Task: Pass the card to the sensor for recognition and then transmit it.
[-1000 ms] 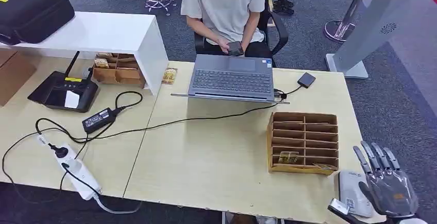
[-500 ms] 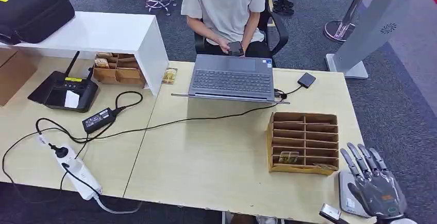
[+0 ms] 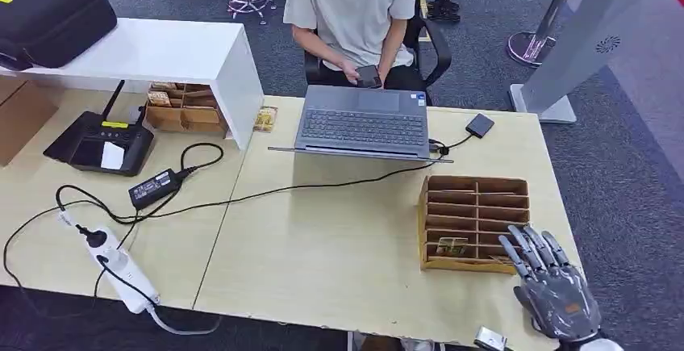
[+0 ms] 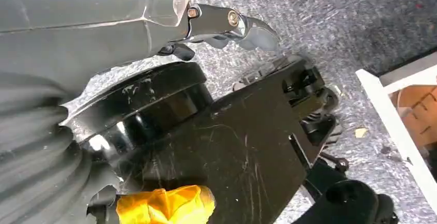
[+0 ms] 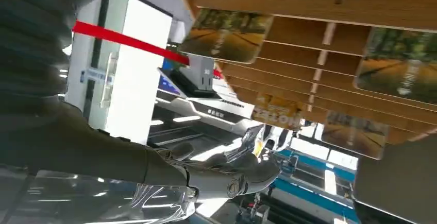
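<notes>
A brown cardboard sorter (image 3: 476, 198) stands at the table's right end, with a yellow-green card (image 3: 452, 247) in a front slot. My right hand (image 3: 555, 290) hovers open with its fingers spread, just right of and in front of the sorter, over the table's front right corner; it holds nothing. The white sensor unit seen earlier lies hidden beneath it. The right wrist view looks close into the sorter (image 5: 309, 54), where several cards (image 5: 227, 34) lie in slots beyond my fingers (image 5: 227, 177). My left hand (image 4: 103, 23) hangs over the floor, holding nothing.
A laptop (image 3: 361, 121) sits at the back, and a person (image 3: 351, 4) behind it holds a phone. A black cable (image 3: 323, 185) crosses the table to a small black box (image 3: 479, 124). A power strip (image 3: 121, 270), adapter (image 3: 153, 187), black device (image 3: 101, 141) and white shelf (image 3: 161, 52) are at left.
My right hand has moved left, toward the sorter's front right corner, and now covers the white sensor unit that showed beside it earlier.
</notes>
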Robot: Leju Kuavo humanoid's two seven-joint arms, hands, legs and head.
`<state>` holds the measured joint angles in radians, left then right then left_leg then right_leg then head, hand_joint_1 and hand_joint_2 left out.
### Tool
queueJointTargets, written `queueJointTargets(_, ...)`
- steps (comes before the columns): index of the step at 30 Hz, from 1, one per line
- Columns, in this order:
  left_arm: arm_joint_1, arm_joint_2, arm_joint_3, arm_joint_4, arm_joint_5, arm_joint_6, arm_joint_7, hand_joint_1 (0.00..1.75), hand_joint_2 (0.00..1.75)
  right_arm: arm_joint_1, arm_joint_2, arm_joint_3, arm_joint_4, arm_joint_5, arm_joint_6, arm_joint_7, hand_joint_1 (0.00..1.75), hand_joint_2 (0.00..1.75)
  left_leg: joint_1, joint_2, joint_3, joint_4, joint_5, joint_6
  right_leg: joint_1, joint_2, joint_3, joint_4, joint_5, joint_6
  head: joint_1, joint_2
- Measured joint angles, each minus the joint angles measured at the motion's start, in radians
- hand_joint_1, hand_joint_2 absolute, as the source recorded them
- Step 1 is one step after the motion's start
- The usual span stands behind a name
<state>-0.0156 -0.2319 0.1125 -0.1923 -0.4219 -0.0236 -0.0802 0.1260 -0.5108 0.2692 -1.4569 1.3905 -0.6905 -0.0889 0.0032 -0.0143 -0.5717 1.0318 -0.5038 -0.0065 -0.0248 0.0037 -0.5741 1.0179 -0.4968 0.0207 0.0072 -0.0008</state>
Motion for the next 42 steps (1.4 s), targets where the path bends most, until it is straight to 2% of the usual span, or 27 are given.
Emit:
queueJointTargets(9,-0.003,0.000,0.000,0.000,-0.003,-0.004,0.015,0.00,1.75,-0.070,0.026,0.102,0.063,-0.031,0.016,-0.010,0.00,1.75,0.000,0.000,0.000,0.000,0.000,0.000,0.000,0.000,0.000,0.000,0.000,0.000,0.000,0.000)
queueJointTargets(17,-0.004,0.000,0.000,0.000,-0.007,-0.005,0.016,0.00,1.75,-0.109,0.038,0.135,0.098,-0.052,0.031,-0.024,0.00,1.75,0.000,0.000,0.000,0.000,0.000,0.000,0.000,0.000,0.000,0.000,0.000,0.000,0.000,0.000)
queueJointTargets(42,-0.003,0.001,0.000,0.000,-0.016,-0.005,0.025,0.00,1.75,-0.132,0.038,0.089,0.200,-0.078,0.030,-0.006,0.00,1.75,0.000,0.000,0.000,0.000,0.000,0.000,0.000,0.000,0.000,0.000,0.000,0.000,0.000,0.000)
